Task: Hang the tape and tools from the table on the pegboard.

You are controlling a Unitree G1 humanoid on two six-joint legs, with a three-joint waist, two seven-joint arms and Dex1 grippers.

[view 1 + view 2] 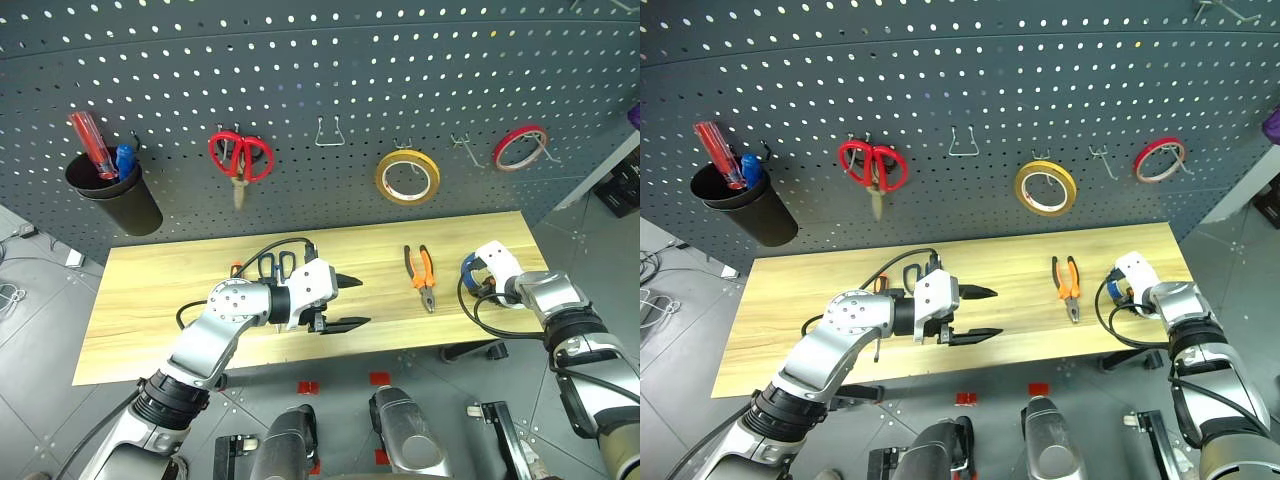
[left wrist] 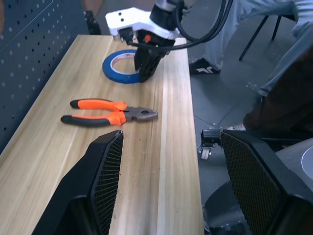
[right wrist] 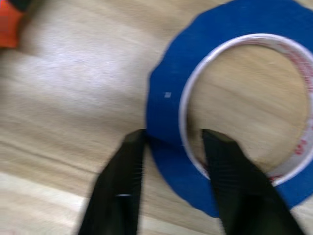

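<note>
Table, right hand pinching tape

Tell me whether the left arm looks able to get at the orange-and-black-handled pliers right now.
Probably yes: the left gripper is open, holds nothing, and only bare table lies between it and the orange-and-black-handled pliers.

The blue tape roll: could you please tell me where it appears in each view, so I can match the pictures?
Left eye view: the blue tape roll peeks from under the right gripper, at the table's right end.
Right eye view: same spot.
Left wrist view: flat on the table, beyond the pliers.
Right wrist view: close up, its rim between the fingers.
Shared landmark: the orange-handled pliers beside it.
</note>
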